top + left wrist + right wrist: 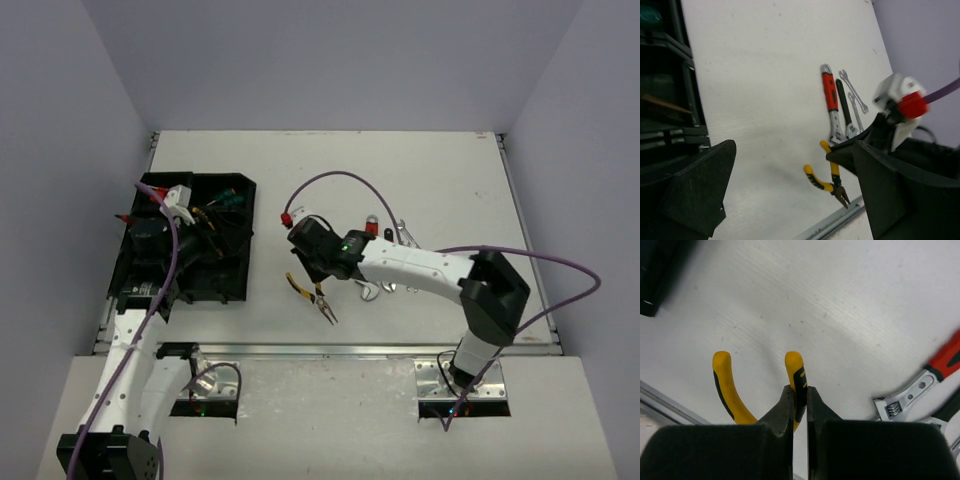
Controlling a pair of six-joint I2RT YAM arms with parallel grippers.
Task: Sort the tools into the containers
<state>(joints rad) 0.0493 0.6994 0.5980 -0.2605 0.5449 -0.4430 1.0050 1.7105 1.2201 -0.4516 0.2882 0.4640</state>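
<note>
Yellow-handled pliers are held above the white table right of the black organizer tray, nose toward the near edge. My right gripper is shut on one handle of the pliers; the other handle curves free to the left. The pliers are lifted off the table. My left gripper stands open and holds nothing, over the tray. A green-handled screwdriver and other tools lie in the tray's compartments.
A red-handled adjustable wrench, a black-handled tool and two small silver wrenches lie together on the table right of the pliers. A metal rail runs along the table's near edge.
</note>
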